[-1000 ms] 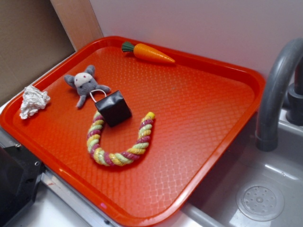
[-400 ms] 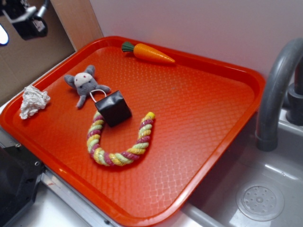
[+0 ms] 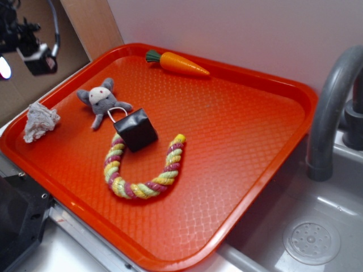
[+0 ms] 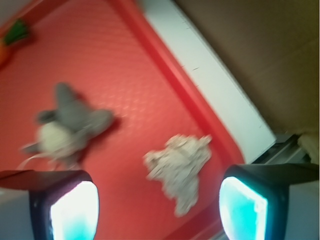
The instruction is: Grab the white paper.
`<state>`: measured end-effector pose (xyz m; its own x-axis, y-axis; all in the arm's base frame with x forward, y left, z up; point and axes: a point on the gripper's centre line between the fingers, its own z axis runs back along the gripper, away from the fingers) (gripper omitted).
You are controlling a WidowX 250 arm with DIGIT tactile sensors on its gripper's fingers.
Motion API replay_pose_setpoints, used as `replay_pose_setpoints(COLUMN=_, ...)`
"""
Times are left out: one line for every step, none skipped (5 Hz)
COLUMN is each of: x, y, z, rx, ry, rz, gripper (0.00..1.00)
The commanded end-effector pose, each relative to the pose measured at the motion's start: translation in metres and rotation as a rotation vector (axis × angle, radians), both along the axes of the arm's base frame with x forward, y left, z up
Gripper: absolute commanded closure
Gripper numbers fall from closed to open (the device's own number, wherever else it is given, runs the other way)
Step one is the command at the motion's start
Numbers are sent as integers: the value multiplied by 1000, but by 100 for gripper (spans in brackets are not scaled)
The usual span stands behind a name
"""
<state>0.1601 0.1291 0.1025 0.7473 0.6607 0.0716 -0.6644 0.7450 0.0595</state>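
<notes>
The white paper (image 3: 39, 121) is a crumpled wad lying at the left edge of the red tray (image 3: 244, 119). In the wrist view the white paper (image 4: 180, 165) sits on the tray below and between my fingers, nearer the right one. My gripper (image 4: 157, 210) is open with nothing between its fingers (image 4: 74, 212). In the exterior view my gripper (image 3: 22, 42) hangs at the top left, well above the wad and apart from it.
A grey plush mouse (image 3: 102, 100) lies right of the wad, with a black padlock-shaped box (image 3: 134, 129), a rope toy (image 3: 142, 170) and a toy carrot (image 3: 177, 63) further on. A brown board (image 3: 34, 51) stands behind the tray's left edge. A sink and grey faucet (image 3: 332, 107) are at the right.
My gripper has come into the exterior view at the top left and dropped slightly lower towards the wad. The paper and the other objects have not moved.
</notes>
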Motion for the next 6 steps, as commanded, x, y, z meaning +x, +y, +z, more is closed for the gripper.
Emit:
replay_pose_setpoints(x=-14, y=13, z=-21, rx=66, ry=10, rz=-22, gripper=0)
replay_pose_setpoints(x=-19, y=4, z=-42, rx=-13, ry=52, rz=-77, gripper=0)
replay_pose_setpoints(x=-20, y=-4, z=-57, rx=-69, ry=78, rz=-116, gripper=0)
replay_pose_setpoints(x=-16, y=-5, z=-68, rx=-98, ry=75, rz=-105, gripper=0)
replay_pose_setpoints(x=-13, y=-5, z=-77, rx=-80, ry=63, rz=-101, gripper=0)
replay_pose_setpoints(x=-9, y=1, z=-79, rx=-67, ry=44, rz=-82, gripper=0)
